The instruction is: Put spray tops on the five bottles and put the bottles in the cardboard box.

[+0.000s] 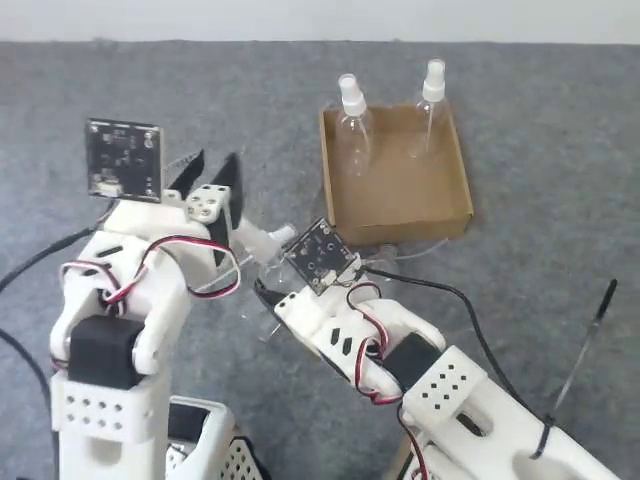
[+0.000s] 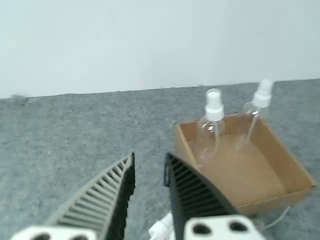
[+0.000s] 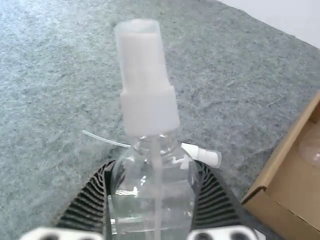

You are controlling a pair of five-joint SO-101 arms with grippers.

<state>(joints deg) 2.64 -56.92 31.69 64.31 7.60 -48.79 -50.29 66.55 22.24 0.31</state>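
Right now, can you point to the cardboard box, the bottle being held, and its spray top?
cardboard box [image 1: 400,195]: high view, on the bare floor inside it.
held bottle [image 3: 135,195]: right wrist view, on its clear body.
spray top [image 3: 149,110]: right wrist view, on its wide white collar.

1. The tabletop [image 1: 560,120] is lying under a grey, felt-like covering that is running edge to edge, its nap looking mottled and a little fuzzy.
2. A plain white wall [image 2: 150,40] is rising straight from the far edge, meeting the grey in a clean line.
3. Soft, even light is falling across the surface, casting only faint shadows.
4. Something small and dark [image 2: 19,98] is sitting at the wall's foot, too blurred to make out.
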